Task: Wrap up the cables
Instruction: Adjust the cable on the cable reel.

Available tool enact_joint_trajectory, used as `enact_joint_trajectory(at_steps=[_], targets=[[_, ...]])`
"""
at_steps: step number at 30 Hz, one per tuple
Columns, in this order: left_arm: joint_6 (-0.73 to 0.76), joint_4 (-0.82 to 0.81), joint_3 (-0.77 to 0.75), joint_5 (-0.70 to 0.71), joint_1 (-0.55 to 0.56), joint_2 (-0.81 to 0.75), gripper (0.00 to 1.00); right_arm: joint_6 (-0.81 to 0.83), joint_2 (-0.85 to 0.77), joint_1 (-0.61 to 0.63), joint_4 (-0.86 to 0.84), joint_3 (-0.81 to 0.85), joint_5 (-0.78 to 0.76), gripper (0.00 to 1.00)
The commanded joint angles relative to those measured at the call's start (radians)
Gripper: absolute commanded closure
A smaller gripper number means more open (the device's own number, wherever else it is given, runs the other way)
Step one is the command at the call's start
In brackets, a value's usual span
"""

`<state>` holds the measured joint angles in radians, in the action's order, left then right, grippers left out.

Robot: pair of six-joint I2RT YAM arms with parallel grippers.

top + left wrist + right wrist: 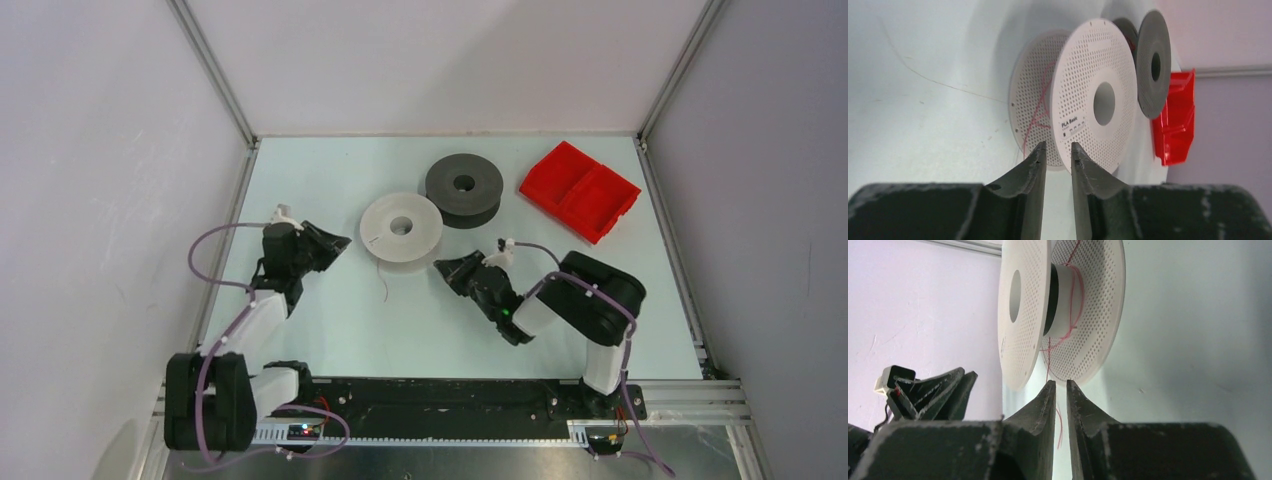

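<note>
Right end effector [1060, 383] slightly parted to the right of loose cable [1060, 425].
It is set at the white spool's [400, 228] 5 o'clock, apparently for pinching; left end effector [1058, 145] is held ajar, empty, at 9 o'clock.

Black-and-white arms [255, 322] carry looping purple hoses [205, 237].

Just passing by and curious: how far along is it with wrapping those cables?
Done: some strand is around the white spool's hub. A strand from the white spool trails loose on the table. In hand: the left tool and right tool sit beside that spool, slightly open, holding nothing. Left: winding that strand; the grey spool shows a bit of strand from here.
</note>
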<state>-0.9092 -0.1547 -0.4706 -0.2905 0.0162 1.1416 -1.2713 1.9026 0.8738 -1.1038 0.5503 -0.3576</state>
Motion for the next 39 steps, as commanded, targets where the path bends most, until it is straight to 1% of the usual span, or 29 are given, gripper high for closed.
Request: enact_joint_trajectory(at_steps=[1,3,6,9,11,12,13,14,16,19,23,24,25,28,31,33,35,39], targets=[[0.112,0.122,-0.060,0.193,-0.013,-0.120,0.71,0.099,-0.140,0.027,-0.126,-0.132,-0.089,0.82],[0.145,0.171,-0.079,0.229,-0.040,-0.153,0.70,0.159,-0.194,0.052,-0.131,-0.159,-0.125,0.81],[0.174,0.236,-0.112,0.240,-0.064,-0.180,0.69,0.255,-0.266,0.070,-0.108,-0.168,-0.169,0.79],[0.247,0.303,-0.153,0.258,-0.094,-0.211,0.69,0.332,-0.305,0.094,-0.085,-0.160,-0.213,0.77],[0.299,0.325,-0.159,0.266,-0.108,-0.240,0.68,0.385,-0.317,0.086,-0.066,-0.147,-0.233,0.73],[0.313,0.331,-0.160,0.264,-0.111,-0.260,0.68,0.461,-0.318,0.076,-0.071,-0.142,-0.213,0.71],[0.338,0.337,-0.162,0.247,-0.118,-0.268,0.67,0.504,-0.319,0.049,-0.075,-0.133,-0.193,0.70],[0.349,0.338,-0.163,0.234,-0.119,-0.280,0.66,0.560,-0.320,0.032,-0.077,-0.131,-0.146,0.69],[0.377,0.340,-0.167,0.174,-0.124,-0.279,0.66,0.582,-0.331,-0.023,-0.054,-0.126,-0.081,0.69],[0.358,0.341,-0.172,0.114,-0.126,-0.257,0.65,0.548,-0.338,-0.116,0.022,-0.114,0.015,0.68],[0.288,0.333,-0.191,0.025,-0.127,-0.176,0.65,0.533,-0.316,-0.191,0.046,-0.101,0.133,0.66],[0.281,0.329,-0.194,-0.007,-0.127,-0.143,0.65,0.525,-0.308,-0.205,0.047,-0.089,0.194,0.66],[0.269,0.318,-0.203,-0.022,-0.127,-0.128,0.64,0.506,-0.287,-0.234,0.051,-0.081,0.223,0.65],[0.248,0.291,-0.210,-0.072,-0.126,-0.088,0.63,0.479,-0.230,-0.298,0.071,0.001,0.420,0.64],[0.249,0.279,-0.213,-0.076,-0.139,-0.080,0.62,0.468,-0.162,-0.327,0.099,0.080,0.511,0.60],[0.256,0.279,-0.214,-0.076,-0.146,-0.077,0.61,0.454,-0.111,-0.344,0.143,0.159,0.611,0.56],[0.267,0.278,-0.213,-0.080,-0.148,-0.070,0.61,0.432,-0.066,-0.350,0.143,0.221,0.641,0.54],[0.278,0.279,-0.211,-0.079,-0.147,-0.059,0.61,0.389,0.003,-0.354,0.127,0.262,0.664,0.53]])
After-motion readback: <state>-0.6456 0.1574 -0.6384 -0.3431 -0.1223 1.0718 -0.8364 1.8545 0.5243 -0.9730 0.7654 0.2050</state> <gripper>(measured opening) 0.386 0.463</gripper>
